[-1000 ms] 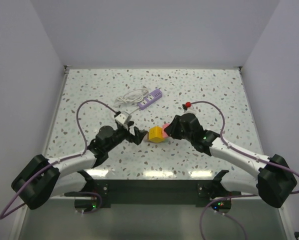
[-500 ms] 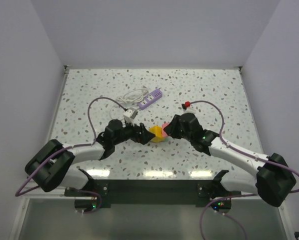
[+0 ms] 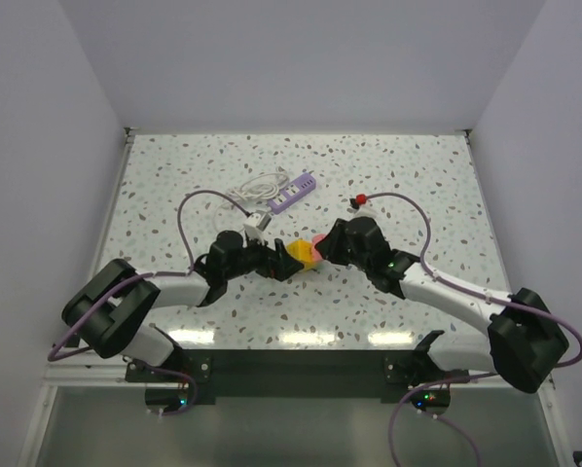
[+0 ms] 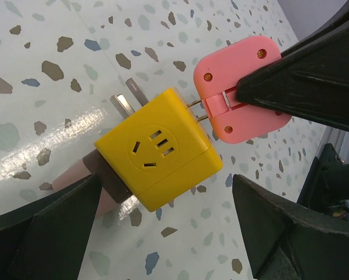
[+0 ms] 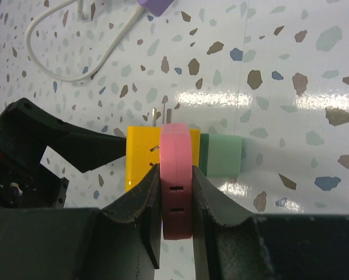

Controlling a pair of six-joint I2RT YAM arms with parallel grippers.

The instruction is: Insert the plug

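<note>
Pink plug [image 4: 233, 70]: likely light, rigid, prongs bendable; your right end effector [image 5: 174, 172] pinches its flat faces. Left end effector [image 4: 166, 186] wide; brace yellow socket cube [image 4: 157, 157].

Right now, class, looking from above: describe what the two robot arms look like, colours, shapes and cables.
Both the left arm and right arm have white tubular links between black joint housings. A purple cable loops along each; the right one carries a red fitting. The fingers are black and wedge-shaped.
</note>
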